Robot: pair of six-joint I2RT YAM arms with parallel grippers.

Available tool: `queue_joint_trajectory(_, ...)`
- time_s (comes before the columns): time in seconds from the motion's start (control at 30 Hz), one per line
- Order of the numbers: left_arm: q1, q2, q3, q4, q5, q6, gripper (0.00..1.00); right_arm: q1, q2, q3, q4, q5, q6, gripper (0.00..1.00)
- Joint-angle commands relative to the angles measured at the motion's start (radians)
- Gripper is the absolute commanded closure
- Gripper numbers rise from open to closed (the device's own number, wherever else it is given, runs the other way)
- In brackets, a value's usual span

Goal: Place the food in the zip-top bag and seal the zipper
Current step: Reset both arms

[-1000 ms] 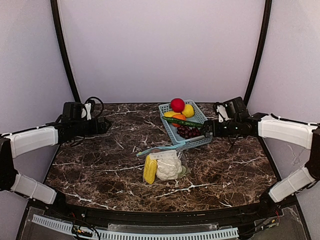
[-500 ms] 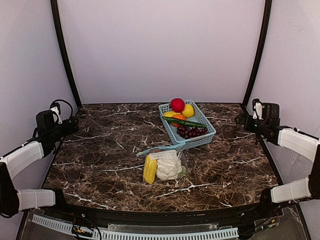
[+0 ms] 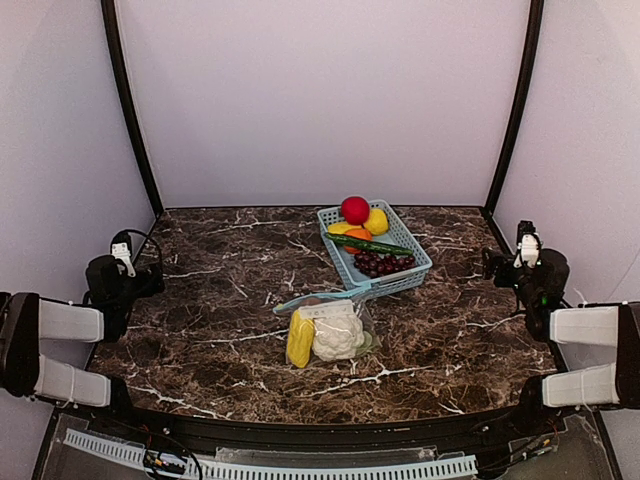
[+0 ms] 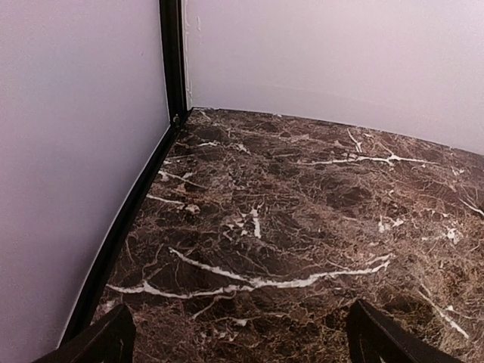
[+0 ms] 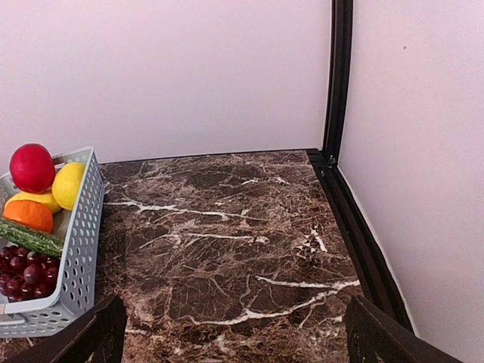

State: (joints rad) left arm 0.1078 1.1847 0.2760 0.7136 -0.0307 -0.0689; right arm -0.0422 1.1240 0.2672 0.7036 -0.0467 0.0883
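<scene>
bag (image 3: 330,330) lies mid-table holding corn (image 3: 299,340) and cauliflower (image 3: 338,336), its zipper (image 3: 312,298) toward the basket (image 3: 375,250). left gripper (image 3: 140,283) and right gripper (image 3: 497,265) sit well apart at opposite table edges, jaws spread wide, holding nothing.
</scene>
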Motion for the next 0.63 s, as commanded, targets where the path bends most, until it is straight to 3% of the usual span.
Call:
queue_joint_trajectory(0.0,0.003,0.035,-0.032,0.175,-0.015,0.040,0.02,-0.003,0.015,-0.021,0.183,0.028,-0.046,0.01)
queue_joint_trajectory(0.6,0.004,0.069,-0.017,0.152,0.017,0.055,0.04,-0.003,-0.004,-0.045,0.198,0.024,-0.031,0.01)
